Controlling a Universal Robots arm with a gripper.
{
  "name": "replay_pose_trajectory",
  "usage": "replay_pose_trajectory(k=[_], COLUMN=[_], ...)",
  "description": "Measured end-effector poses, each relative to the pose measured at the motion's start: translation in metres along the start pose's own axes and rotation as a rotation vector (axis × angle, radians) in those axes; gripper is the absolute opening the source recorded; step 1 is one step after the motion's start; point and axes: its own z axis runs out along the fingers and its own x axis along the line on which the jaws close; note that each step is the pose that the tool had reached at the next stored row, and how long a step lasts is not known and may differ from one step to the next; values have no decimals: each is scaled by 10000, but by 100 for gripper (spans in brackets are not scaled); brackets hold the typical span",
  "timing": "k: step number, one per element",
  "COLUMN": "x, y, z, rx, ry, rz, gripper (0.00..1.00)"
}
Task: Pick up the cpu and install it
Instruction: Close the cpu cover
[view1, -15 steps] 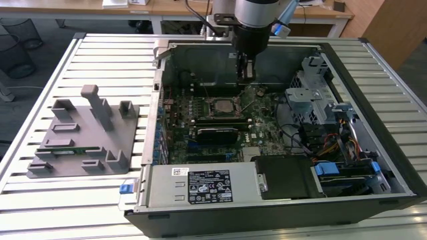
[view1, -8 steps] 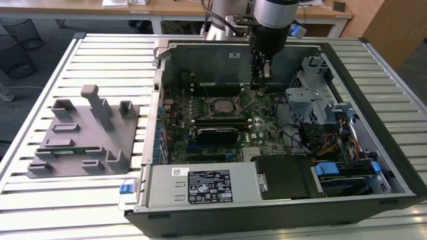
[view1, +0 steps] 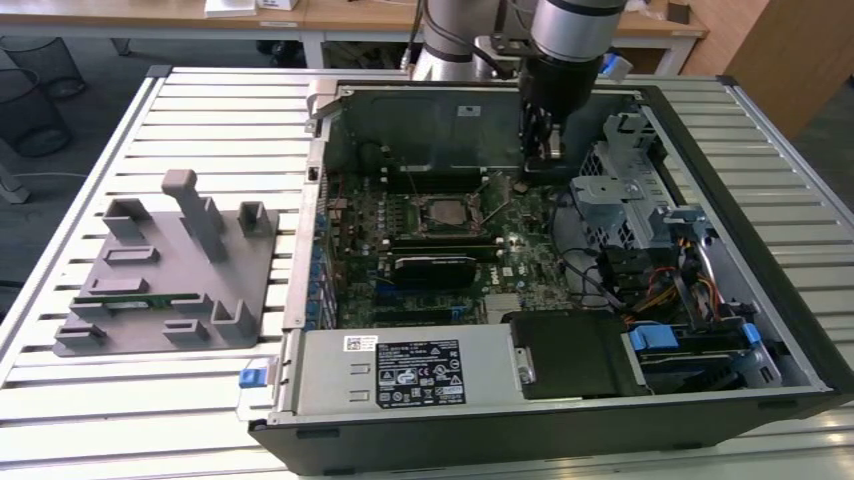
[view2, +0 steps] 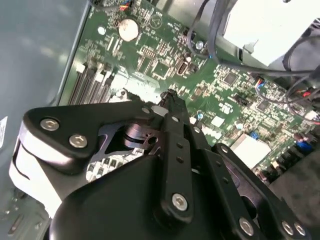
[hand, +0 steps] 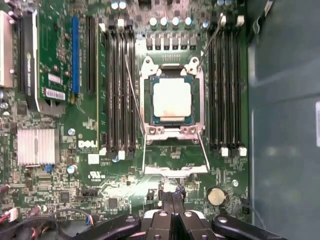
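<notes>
Inside open computer case (view1: 747, 330), over motherboard (hand: 85, 180): gripper (hand: 172, 194) hanging low over board, fingers pressed together, nothing between them. Cpu (hand: 171, 98) lying flat in socket (hand: 172, 131), silver top up, apart from fingertips. Black memory slots (hand: 120, 90) flanking socket on both sides. Coin battery (hand: 215, 196) near fingertips. In exterior view, arm reaching down into case's far end; grey fixture (view1: 174, 270) sitting on slatted table (view1: 200, 110), at exterior view's left of case.
</notes>
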Motion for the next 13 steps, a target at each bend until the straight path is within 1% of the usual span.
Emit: replay_pose_trajectory(k=[5, 8, 11, 13], x=[-1, 0, 1, 3], y=[-1, 16, 67, 121], z=[92, 145, 195, 209], rx=[0, 0, 0, 0], ry=[0, 2, 0, 2], rz=[-26, -28, -36, -46], gripper=[11, 11, 11, 11])
